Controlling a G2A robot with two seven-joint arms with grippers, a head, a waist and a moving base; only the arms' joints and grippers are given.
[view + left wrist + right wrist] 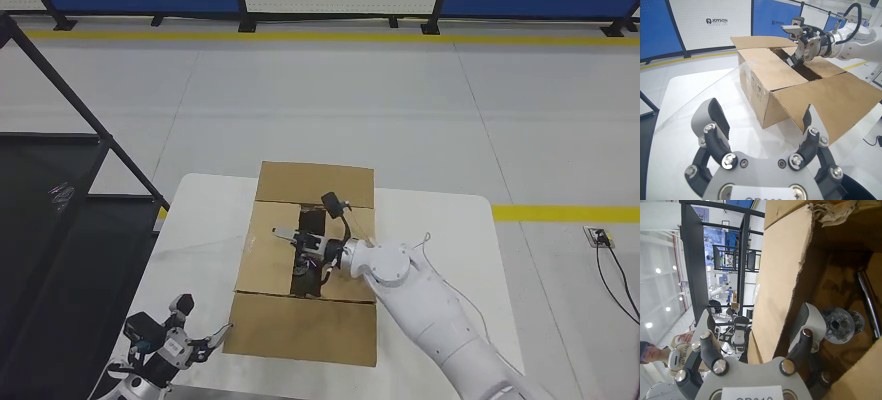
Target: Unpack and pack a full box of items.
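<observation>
While the cardboard box (268, 262) sits mid white table (200, 250), outer flaps splayed, the right gripper (294, 251) is spread wide astride an inner flap edge, one finger in the gap above grey gear parts (838, 326) and a dark rod (866, 300). The left gripper (762, 108) gapes wide over the table's near corner. Grey floor, yellow line (560, 213), blue-white panels (772, 17).

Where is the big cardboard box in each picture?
Top view: the cardboard box sits in the middle of the table.
Left wrist view: it stands beyond the left gripper.
Right wrist view: one flap runs between the fingers of the right gripper.
Shared landmark: the dark gap between the flaps, where the right gripper sits.
</observation>
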